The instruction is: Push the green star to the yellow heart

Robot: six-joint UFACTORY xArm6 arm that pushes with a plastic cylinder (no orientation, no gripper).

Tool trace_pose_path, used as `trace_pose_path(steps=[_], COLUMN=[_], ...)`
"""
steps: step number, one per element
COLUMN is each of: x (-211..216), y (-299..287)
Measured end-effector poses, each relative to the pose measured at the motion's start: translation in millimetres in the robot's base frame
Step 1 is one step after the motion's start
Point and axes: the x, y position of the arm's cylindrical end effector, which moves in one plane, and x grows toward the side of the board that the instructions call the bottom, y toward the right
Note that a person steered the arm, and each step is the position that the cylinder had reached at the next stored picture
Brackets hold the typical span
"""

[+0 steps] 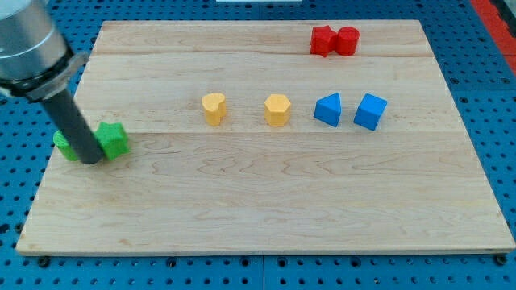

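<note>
One camera view is looking down at a pale wooden board (266, 209) with visible grain lines running left to right, sitting on a blue pegboard surface (500, 97) dotted with holes. At the view's left, a smooth dark rod is reaching down from a grey cylindrical arm, and my tip (91, 159) is resting on the board between two green blocks. There is no pincer on this arm, only the rod, so nothing is being held. The green star (114, 139) is sitting just to the right of my tip, apparently touching the rod. A second green block (64, 146) is peeking out on the rod's left, its shape mostly hidden. The yellow heart (214, 108) is lying well apart to the right, near the middle of the board. Beside it are sitting a yellow hexagon-like block (276, 109), a blue triangular block (328, 109) and a blue cube (370, 111). Two red blocks (334, 40) are touching near the view's top edge
</note>
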Motion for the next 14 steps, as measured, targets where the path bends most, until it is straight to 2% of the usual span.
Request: trace_pose_path(steps=[1, 2, 3, 4, 5, 6, 7, 8, 9, 11, 14], x=[2, -42, -32, -31, -59, -83, -83, -80, -34, -43, -58], y=[30, 14, 19, -16, -44, -31, 15, 19, 17, 55, 61])
